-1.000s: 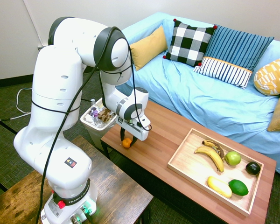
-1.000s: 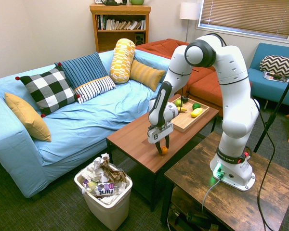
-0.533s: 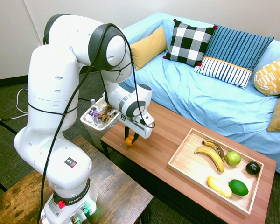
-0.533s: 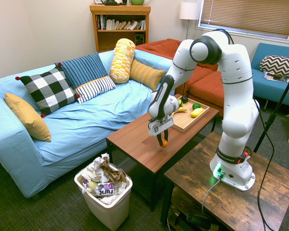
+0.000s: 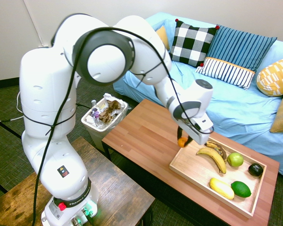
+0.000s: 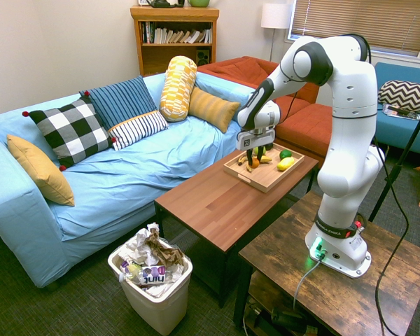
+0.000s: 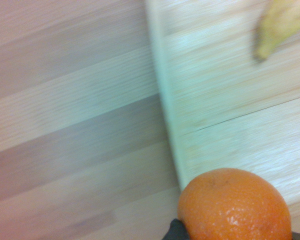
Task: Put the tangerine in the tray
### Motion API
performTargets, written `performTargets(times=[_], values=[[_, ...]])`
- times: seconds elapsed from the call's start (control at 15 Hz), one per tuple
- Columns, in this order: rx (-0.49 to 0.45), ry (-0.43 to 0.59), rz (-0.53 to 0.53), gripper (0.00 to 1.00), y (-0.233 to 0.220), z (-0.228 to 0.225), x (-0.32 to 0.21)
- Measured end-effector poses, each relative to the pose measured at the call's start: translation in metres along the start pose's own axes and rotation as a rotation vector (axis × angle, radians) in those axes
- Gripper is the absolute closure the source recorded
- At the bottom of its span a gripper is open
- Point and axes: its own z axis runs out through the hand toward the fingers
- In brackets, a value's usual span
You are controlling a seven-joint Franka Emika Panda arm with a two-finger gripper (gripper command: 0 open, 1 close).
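My gripper (image 5: 184,141) is shut on the tangerine (image 5: 181,141), a small bright-orange fruit held in the air just above the near-left rim of the light-wood tray (image 5: 188,165). From the other side the gripper (image 6: 252,162) hangs over the tray (image 6: 264,180) with the tangerine (image 6: 254,162) between its fingers. Up close, the tangerine (image 7: 234,205) fills the lower right, with the tray's rim (image 7: 165,105) running beneath it and a banana tip (image 7: 277,25) beyond.
The tray holds bananas (image 5: 213,157), a green apple (image 5: 235,159), a dark avocado (image 5: 255,170), a yellow fruit (image 5: 221,188) and a lime (image 5: 241,189). The brown coffee table (image 5: 141,141) stands before a blue sofa (image 5: 212,99). A white wastebasket (image 5: 103,117) sits at the table's left end.
The arm swung from the table's left end across to the tray, carrying the tangerine lifted off the tabletop.
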Motion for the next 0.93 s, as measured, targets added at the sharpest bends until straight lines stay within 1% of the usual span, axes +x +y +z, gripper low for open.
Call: performTargets(times=[0.2, 0.33, 0.47, 0.73, 0.8, 0.93], values=[[-0.041, -0.029, 0.099, 1.0, 0.019, 0.04, 0.077], [-0.064, -0.054, 0.123, 1.0, 0.02, 0.061, 0.113], [-0.083, -0.076, 0.121, 1.0, 0.013, 0.076, 0.135], [-0.104, -0.107, 0.094, 1.0, 0.002, 0.095, 0.15], [-0.108, -0.114, 0.088, 0.0, 0.002, 0.097, 0.153], [-0.111, -0.127, 0.078, 0.0, 0.003, 0.1, 0.158]])
